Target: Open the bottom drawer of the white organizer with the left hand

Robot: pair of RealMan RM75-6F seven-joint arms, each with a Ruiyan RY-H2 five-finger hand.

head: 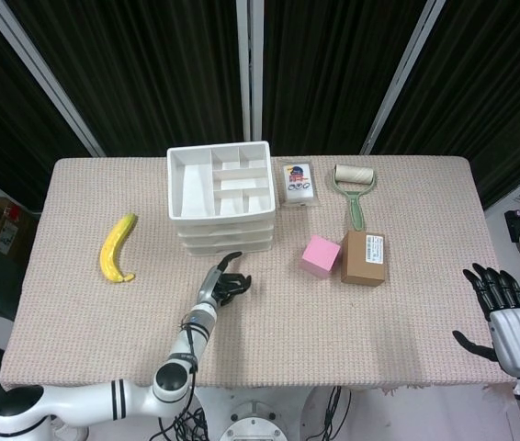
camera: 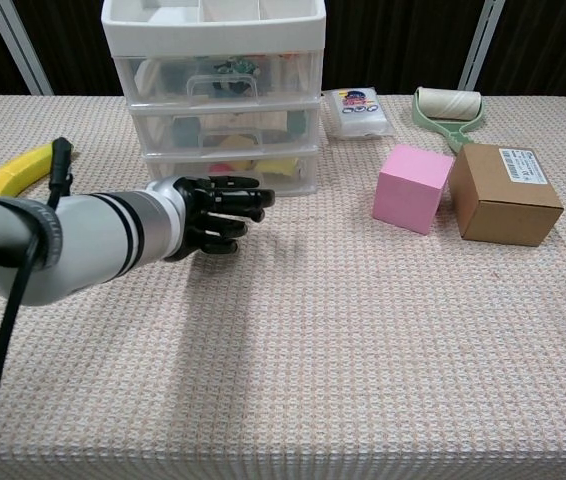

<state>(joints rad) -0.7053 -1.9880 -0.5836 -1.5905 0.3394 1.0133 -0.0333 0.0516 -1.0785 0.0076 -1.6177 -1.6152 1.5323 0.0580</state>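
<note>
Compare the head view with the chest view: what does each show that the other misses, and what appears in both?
Only the head view shows the right hand, open at the table's right edge, and the organizer's divided top tray. Only the chest view shows the clear drawer fronts, including the closed bottom drawer. Both show the left hand in front of the white organizer, holding nothing, plus the banana, pink block, cardboard box and roller.

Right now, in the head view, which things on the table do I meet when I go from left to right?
banana → white organizer → snack packet → pink cube → brown box. I leave out the left hand and the lint roller, because they overlap others sideways.
</note>
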